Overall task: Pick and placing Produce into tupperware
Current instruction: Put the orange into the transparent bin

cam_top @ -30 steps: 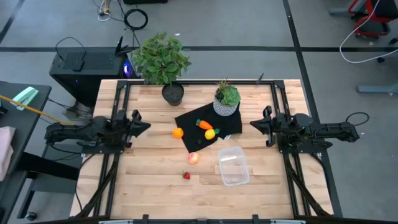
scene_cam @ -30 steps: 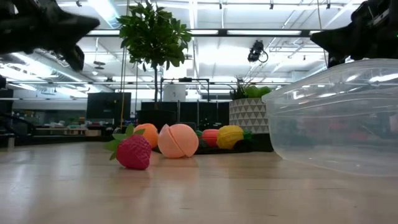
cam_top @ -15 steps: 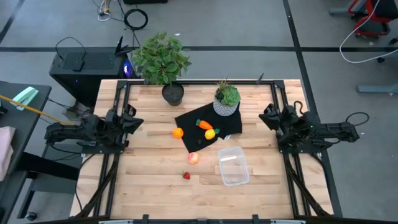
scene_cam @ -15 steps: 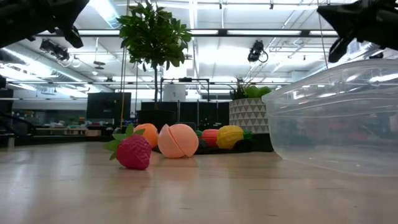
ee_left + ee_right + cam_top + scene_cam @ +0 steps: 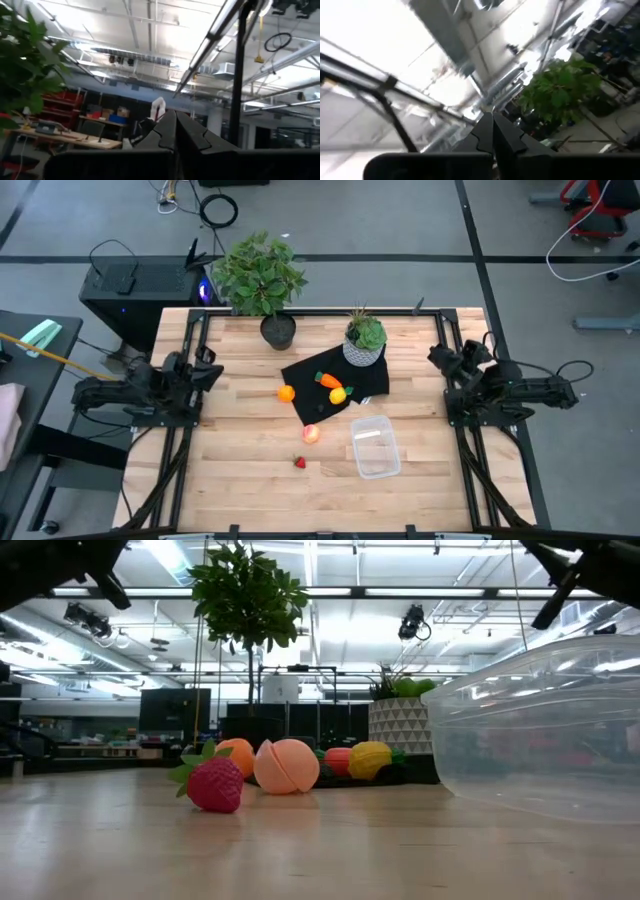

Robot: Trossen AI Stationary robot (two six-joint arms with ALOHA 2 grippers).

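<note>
Currently both arms sit folded at the edges of the wooden bench point(image 5: 250, 470), clear of everything on it. From above, the left gripper point(image 5: 207, 366) lies at about 9 o'clock and the right gripper point(image 5: 442, 357) at about 3 o'clock. Each wrist view shows its own fingers point(image 5: 175, 131) clenched together, pad against pad, holding nothing and aimed up at the ceiling; the right arm's fingers point(image 5: 492, 131) look the same.

The clear tupperware point(image 5: 375, 446) rests empty on the bare wood at roughly 5 o'clock from the bench's middle, its long side running toward the front edge. In the low view its see-through wall point(image 5: 540, 730) fills the right side.

The produce is all outside it. On the black mat point(image 5: 310, 370) near the centre lie the orange carrot point(image 5: 327, 381) and, just beside it, the yellow piece point(image 5: 338, 394). The orange ball point(image 5: 286, 393) sits at the mat's 9 o'clock edge. The pinkish-red ball point(image 5: 311, 433) rests on wood just off the mat's front corner, and the tiny red strawberry point(image 5: 298, 462) lies nearer the front, at 6 o'clock from it.

Two potted plants stand at 12 o'clock: a tall leafy one point(image 5: 258, 275) and a small one in a patterned white pot point(image 5: 364, 343).
</note>
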